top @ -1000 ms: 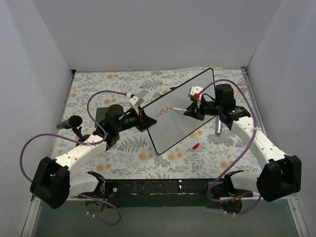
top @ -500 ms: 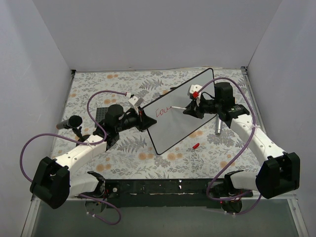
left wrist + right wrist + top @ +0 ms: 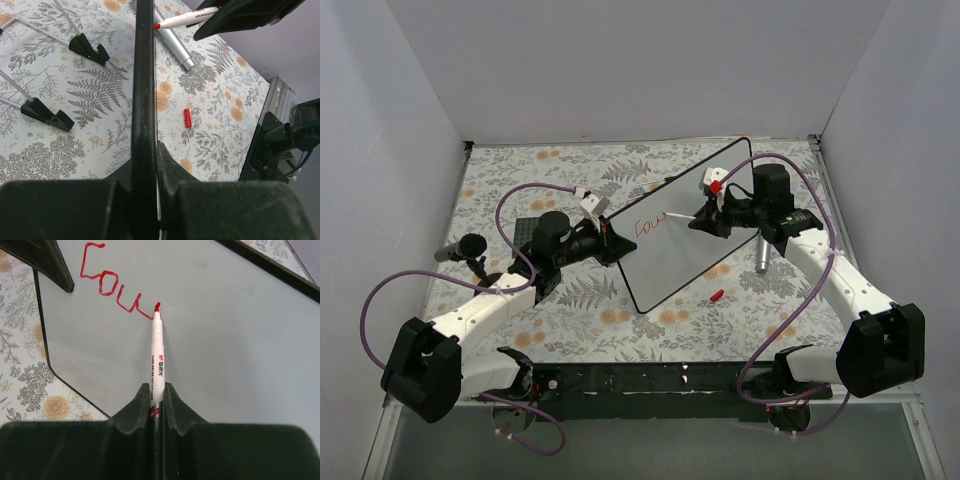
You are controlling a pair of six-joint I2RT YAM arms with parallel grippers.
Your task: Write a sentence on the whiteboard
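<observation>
The floral-patterned tablecloth [image 3: 570, 330] covered the whole work surface, and in the middle of it was the large glossy white rectangular whiteboard [image 3: 695, 255] with rounded corners and a thin black rim, turned at a slant to the arms. From the left wrist view the whiteboard showed edge-on as a dark bar, so it was raised on its edge rather than lying flat. The left gripper [image 3: 611, 241] was closed tight on the rim at the whiteboard's left edge, black fingers [image 3: 172, 172] pressed to either side of it. The right gripper [image 3: 705, 222] reached in over the whiteboard's right half, its jaws clamped on a slim white marker pen [image 3: 157, 355] with a red tip. Off the whiteboard's right corner a silver metal cylinder [image 3: 761, 257] lay on the cloth. Behind the whiteboard, two small black wedge-shaped feet [image 3: 89, 48] on thin grey wires rested on the cloth. The pen's tip touched the whiteboard at the end of the red handwritten letters [image 3: 112, 287], which read "Cou" near the whiteboard's upper left part. A small red pen cap [image 3: 717, 296] lay on the cloth just off the whiteboard's near right edge.
</observation>
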